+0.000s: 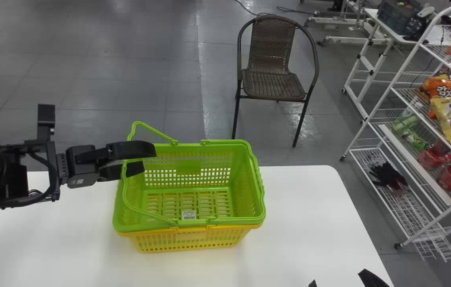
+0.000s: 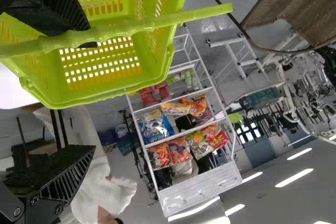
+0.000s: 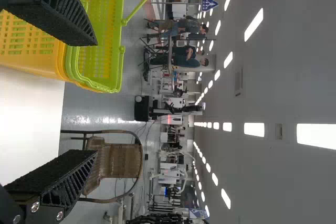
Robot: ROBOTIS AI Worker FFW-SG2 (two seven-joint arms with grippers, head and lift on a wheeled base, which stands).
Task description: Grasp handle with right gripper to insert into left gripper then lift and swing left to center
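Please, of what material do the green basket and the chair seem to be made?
The green basket looks like smooth, slightly shiny plastic: its walls have moulded openings. The chair seems matt, woven wicker, or plastic imitating it, on a dark tube frame, probably painted metal.

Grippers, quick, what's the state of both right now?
Left gripper: open, not closed on the green handle.
Right gripper: open, holding nothing.

Left gripper: fingers parted, tips directed toward the robot's right. The left wrist lies directly behind that claw. Right gripper: well apart, to the left claw's right and nearer the robot; its fingers stand wide open.
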